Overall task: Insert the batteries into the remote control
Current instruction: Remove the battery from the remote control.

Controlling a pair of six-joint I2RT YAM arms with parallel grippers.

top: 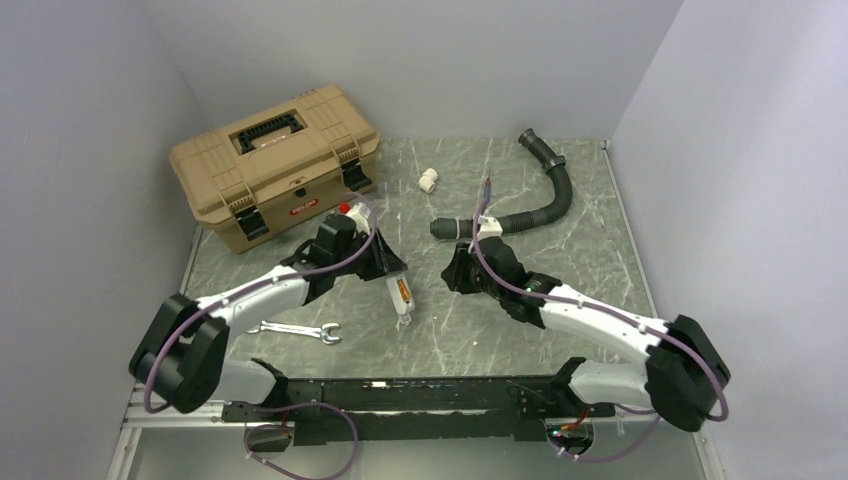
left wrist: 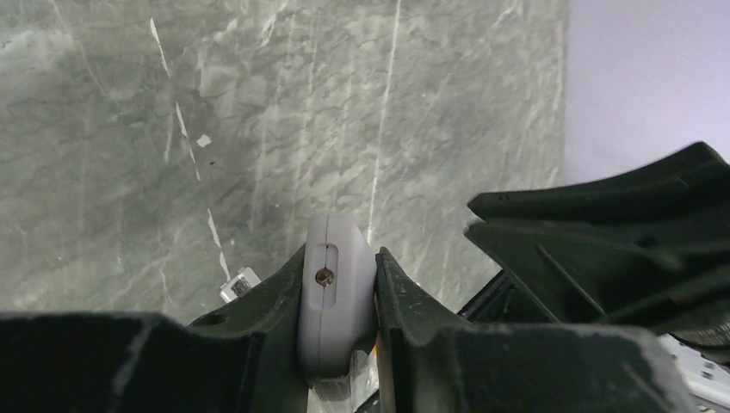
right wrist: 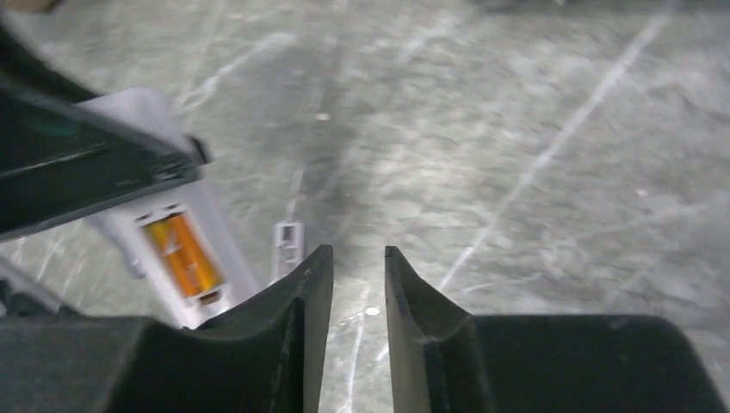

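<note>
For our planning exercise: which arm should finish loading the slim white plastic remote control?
Right, probably: the left gripper is shut on the slim white plastic remote control, while the right gripper hangs open and empty near its orange cylindrical battery.

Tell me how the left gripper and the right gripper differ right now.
The left gripper is clamped on the white remote control; the right gripper holds nothing, its fingers slightly apart. The left gripper reaches in from the left, the right gripper from the right. Both are black, two-fingered, and sit near the middle of the table.
</note>
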